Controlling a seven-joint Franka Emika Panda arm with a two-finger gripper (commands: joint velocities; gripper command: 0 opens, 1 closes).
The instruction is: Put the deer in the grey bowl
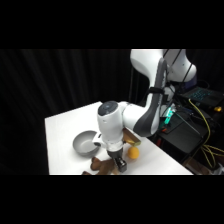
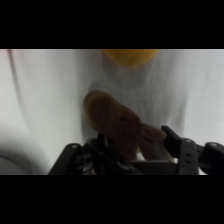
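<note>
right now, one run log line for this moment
phase: at pickup | gripper down on deer | grey bowl empty | deer on table

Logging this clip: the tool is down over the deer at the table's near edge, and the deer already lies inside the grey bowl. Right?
Not quite. The tool is down over the deer, but the deer lies on the white table, beside the grey bowl, not in it. The side view shows this.

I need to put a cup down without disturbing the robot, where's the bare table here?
The far-left stretch of the table, behind the grey bowl, looks bare up to its back corner. The near edge is crowded: the deer lies under the gripper, the yellow fruit sits just beside it, and the arm hangs over that side.
</note>
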